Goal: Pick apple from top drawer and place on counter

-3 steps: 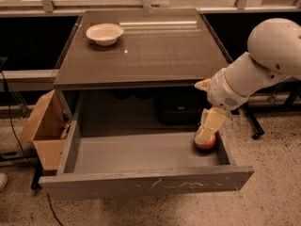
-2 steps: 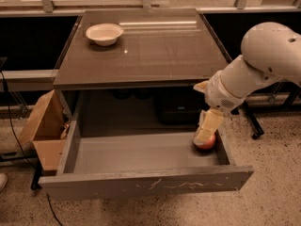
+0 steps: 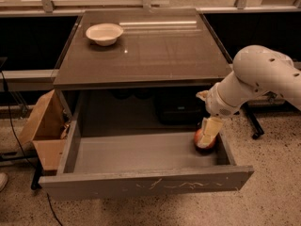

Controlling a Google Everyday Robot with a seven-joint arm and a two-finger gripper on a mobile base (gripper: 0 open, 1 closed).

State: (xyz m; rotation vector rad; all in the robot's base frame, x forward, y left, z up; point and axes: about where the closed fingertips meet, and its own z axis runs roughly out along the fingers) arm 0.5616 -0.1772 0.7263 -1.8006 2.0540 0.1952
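The top drawer [image 3: 141, 182] is pulled open under the counter [image 3: 155, 51]. The red apple [image 3: 200, 144] lies in the drawer's right end, close to the right wall. My gripper [image 3: 209, 132] reaches down from the right into the drawer and sits on top of the apple, covering its upper part. My white arm [image 3: 263, 74] hangs over the drawer's right side, beside the counter's front right corner.
A white bowl [image 3: 104, 33] stands at the counter's back left. A brown cardboard box [image 3: 44, 131] leans against the drawer's left side. A dark chair base [image 3: 251, 121] stands behind my arm on the speckled floor. Window frames run along the back.
My arm has shifted a little lower and to the left, with the gripper staying down on the apple. The apple has not moved in the drawer.
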